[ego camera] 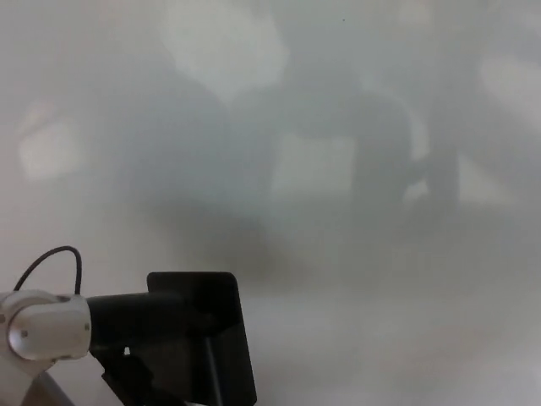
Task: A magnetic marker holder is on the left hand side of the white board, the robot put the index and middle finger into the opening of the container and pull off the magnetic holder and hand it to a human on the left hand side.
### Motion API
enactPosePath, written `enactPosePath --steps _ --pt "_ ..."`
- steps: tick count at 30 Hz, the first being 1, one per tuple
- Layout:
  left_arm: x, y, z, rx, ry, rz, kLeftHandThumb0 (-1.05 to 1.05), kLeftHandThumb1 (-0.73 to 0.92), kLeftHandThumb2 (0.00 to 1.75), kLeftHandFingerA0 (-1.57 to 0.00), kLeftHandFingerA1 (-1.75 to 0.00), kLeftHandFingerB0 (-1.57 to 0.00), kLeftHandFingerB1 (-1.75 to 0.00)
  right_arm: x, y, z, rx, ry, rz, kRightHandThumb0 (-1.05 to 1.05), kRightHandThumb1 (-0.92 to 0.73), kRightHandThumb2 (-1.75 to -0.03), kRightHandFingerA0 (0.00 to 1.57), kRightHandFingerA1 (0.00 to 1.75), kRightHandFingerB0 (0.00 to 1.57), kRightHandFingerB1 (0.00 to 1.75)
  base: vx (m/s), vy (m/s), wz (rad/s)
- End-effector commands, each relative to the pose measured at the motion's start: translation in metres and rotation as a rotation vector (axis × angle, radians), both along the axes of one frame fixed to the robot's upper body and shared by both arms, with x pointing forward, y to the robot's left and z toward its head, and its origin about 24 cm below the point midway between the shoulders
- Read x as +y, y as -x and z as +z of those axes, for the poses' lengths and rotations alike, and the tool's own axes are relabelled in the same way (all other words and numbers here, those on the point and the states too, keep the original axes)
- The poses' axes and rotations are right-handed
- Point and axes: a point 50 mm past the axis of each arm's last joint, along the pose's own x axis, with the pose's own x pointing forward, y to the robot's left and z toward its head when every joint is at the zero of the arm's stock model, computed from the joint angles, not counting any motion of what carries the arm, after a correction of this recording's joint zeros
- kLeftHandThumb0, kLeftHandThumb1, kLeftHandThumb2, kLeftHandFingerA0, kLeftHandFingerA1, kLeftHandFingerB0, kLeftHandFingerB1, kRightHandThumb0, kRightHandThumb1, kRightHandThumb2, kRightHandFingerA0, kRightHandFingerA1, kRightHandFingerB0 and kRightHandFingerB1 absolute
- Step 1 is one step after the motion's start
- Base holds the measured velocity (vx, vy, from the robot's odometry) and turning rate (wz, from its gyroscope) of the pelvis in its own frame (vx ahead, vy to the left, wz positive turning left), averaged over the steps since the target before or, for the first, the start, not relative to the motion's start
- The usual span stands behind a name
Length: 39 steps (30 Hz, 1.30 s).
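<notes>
**Desk:** What is the left arm doing?

**Me:** From the head camera I see it come in at the lower left corner. The white wrist (46, 326) sits low and left with a thin black cable (52, 260) looping above it, and the forearm runs roughly level toward the right. The left hand (144, 326) reaches rightward from that wrist, its dark body lying across the front of the magnetic holder (215, 338).

**Desk:** Is the hand spread or clamped?

**Me:** I cannot tell. Hand and holder are both black and run together into one dark mass, so I can't pick out the digits. What I can say is that the hand overlaps the holder, with its far end over the holder's upper left part.

**Desk:** And the holder itself?

**Me:** Low in the picture, left of centre, its bottom cut off by the lower edge. It is a black, boxy piece with a flat panel facing me and rounded top corners, leaning slightly. Behind it is the white board (355, 127), pale and glossy, with soft grey reflections across it. I cannot tell whether the holder touches the board.

**Desk:** The right hand?

**Me:** It does not show from this camera.
</notes>
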Motion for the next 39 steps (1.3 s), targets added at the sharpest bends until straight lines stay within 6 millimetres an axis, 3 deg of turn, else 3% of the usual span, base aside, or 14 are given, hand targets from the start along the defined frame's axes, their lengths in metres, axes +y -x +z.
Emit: enactPosePath --steps 1,2,3,4,8,9,11,12,14,15,23,28,38,39 --pt "-0.007 0.059 0.034 0.697 1.204 0.046 -0.06 0.56 0.52 -0.77 -1.75 -0.57 -1.75 -0.006 -0.002 0.002 -0.012 0.004 -0.015 -0.57 -0.76 -0.63 0.7 0.5 0.53 0.38 0.0 0.0 0.0" --pt "-0.002 0.059 0.032 0.679 1.297 0.088 -0.11 0.53 0.55 -0.78 -1.68 -0.72 -1.4 -0.006 -0.001 0.002 -0.009 0.001 -0.02 -0.58 -0.75 -0.63 0.7 0.51 0.54 0.38 0.0 0.0 0.0" --pt "0.006 0.059 0.028 0.654 1.412 0.145 -0.11 0.53 0.55 -0.78 -1.68 -0.72 -1.4 -0.006 -0.001 0.001 -0.007 -0.002 -0.026 -0.58 -0.75 -0.63 0.7 0.51 0.54 0.38 0.0 0.0 0.0" --pt "0.011 0.062 0.026 0.653 1.477 0.203 -0.1 0.5 0.55 -0.78 -1.59 -0.74 -1.23 -0.007 -0.001 0.001 -0.004 -0.001 -0.028 -0.58 -0.76 -0.63 0.71 0.51 0.55 0.38 0.0 0.0 0.0" --pt "0.016 0.068 0.023 0.663 1.539 0.275 -0.1 0.5 0.55 -0.78 -1.59 -0.74 -1.23 -0.007 0.0 0.001 0.0 0.003 -0.03 -0.58 -0.76 -0.63 0.71 0.51 0.55 0.38 0.0 0.0 0.0" --pt "0.022 0.07 0.022 0.646 1.59 0.269 -0.17 0.55 0.57 -0.87 -1.14 -0.76 -0.77 -0.007 0.0 0.001 0.0 0.002 -0.027 -0.58 -0.75 -0.63 0.7 0.51 0.56 0.38 0.0 0.0 0.0" --pt "0.03 0.073 0.019 0.622 1.654 0.263 -0.17 0.55 0.57 -0.87 -1.14 -0.76 -0.77 -0.006 0.0 0.0 0.001 0.0 -0.024 -0.58 -0.75 -0.63 0.7 0.51 0.56 0.38 0.0 0.0 0.0" --pt "0.034 0.072 0.017 0.626 1.676 0.23 -0.18 0.57 0.57 -0.85 -1.24 -0.77 -0.62 -0.006 0.001 0.0 0.004 -0.001 -0.023 -0.57 -0.75 -0.63 0.7 0.51 0.56 0.37 0.0 0.0 0.0" --pt "0.035 0.072 0.017 0.631 1.682 0.216 -0.18 0.57 0.57 -0.85 -1.24 -0.77 -0.62 -0.006 0.001 0.0 0.005 -0.001 -0.022 -0.57 -0.75 -0.63 0.7 0.51 0.56 0.37 0.0 0.0 0.0" --pt "0.038 0.074 0.012 0.668 1.698 0.225 -0.12 0.55 0.58 -0.82 -1.61 -0.78 -0.63 -0.007 0.002 0.0 0.007 -0.002 -0.025 -0.56 -0.75 -0.63 0.7 0.5 0.55 0.38 0.0 0.0 0.0" --pt "0.05 0.09 -0.001 0.742 1.768 0.291 -0.1 0.56 0.61 -0.79 -1.48 -0.71 -0.65 -0.007 0.006 -0.001 0.016 0.004 -0.029 -0.58 -0.76 -0.64 0.71 0.5 0.55 0.39 0.0 0.0 0.0" --pt "0.053 0.095 -0.002 0.761 1.817 0.308 -0.05 0.59 0.56 -0.75 -1.67 -0.7 -0.65 -0.007 0.006 -0.002 0.021 0.008 -0.031 -0.57 -0.76 -0.63 0.71 0.49 0.56 0.39 0.0 0.0 0.0" --pt "0.061 0.098 -0.004 0.725 1.864 0.362 -0.06 0.57 0.58 -0.79 -1.75 -0.74 -0.7 -0.008 0.007 -0.002 0.021 0.004 -0.036 -0.55 -0.76 -0.64 0.71 0.5 0.57 0.4 0.0 0.0 0.0" --pt "0.063 0.098 -0.004 0.724 1.872 0.368 -0.02 0.54 0.62 -0.8 -1.75 -0.74 -0.87 -0.007 0.007 -0.002 0.023 0.004 -0.038 -0.55 -0.76 -0.64 0.72 0.5 0.59 0.4 0.0 0.0 0.0"
